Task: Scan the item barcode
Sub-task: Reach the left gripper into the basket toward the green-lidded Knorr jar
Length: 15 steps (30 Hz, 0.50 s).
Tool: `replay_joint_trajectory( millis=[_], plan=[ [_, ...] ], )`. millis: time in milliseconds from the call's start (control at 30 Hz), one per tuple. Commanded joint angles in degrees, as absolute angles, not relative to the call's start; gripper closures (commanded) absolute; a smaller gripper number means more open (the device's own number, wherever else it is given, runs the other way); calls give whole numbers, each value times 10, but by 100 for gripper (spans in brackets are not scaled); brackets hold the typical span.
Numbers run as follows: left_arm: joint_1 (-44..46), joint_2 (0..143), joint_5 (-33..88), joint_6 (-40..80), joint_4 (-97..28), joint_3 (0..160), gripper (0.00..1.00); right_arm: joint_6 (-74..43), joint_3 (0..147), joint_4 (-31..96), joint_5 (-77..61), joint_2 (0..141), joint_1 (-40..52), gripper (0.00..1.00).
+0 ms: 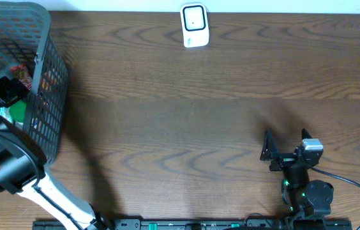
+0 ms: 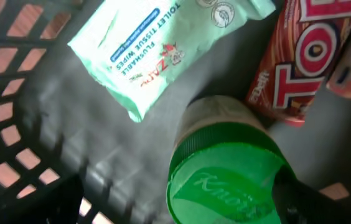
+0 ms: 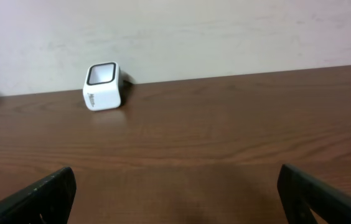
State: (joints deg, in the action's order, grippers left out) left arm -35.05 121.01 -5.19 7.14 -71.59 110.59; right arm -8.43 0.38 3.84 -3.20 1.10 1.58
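Left jaws spread wide, hanging inside the basket (image 2: 7, 81): one dark finger (image 2: 45, 202) sits low on the left, well clear of everything, the other low on the right at the rim of a green lid (image 2: 225, 186). Nothing is gripped. That lid tops a jar (image 2: 222, 115), the item nearest the jaws, on the grey basket floor. The lid faces up at the camera and a sliver of beige body shows past its upper edge, so the long axis runs roughly toward the lens with a slight lean. There's raised script lettering across the glossy green top.

Beside it lies a pale green wipes packet (image 2: 163, 50), flat, its long axis running diagonally and its blue print reading at a slant. A red packet (image 2: 300, 68) with big white letters touches the jar's right side.

Over to the right jaws, also wide apart and empty, low above bare table (image 1: 167, 128) near the front right.

The table is dark brown wood grain with a pale wall (image 3: 225, 31) behind it. The black mesh basket stands at the far left corner, with the left arm (image 1: 1, 160) reaching in. The white scanner (image 1: 194, 25) sits at the middle of the far edge, its dark-rimmed window tilted up toward the near side
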Motion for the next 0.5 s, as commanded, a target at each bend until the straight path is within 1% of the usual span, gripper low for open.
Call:
replay_joint_trajectory(
  millis=[0,467],
  plan=[
    [-352,1254,-45,58,-696,1034,2,-78,3,41,-31,10,22,1],
    [-351,1239,-38,58,-688,1025,2,-78,3,41,-31,10,22,1]
  ],
)
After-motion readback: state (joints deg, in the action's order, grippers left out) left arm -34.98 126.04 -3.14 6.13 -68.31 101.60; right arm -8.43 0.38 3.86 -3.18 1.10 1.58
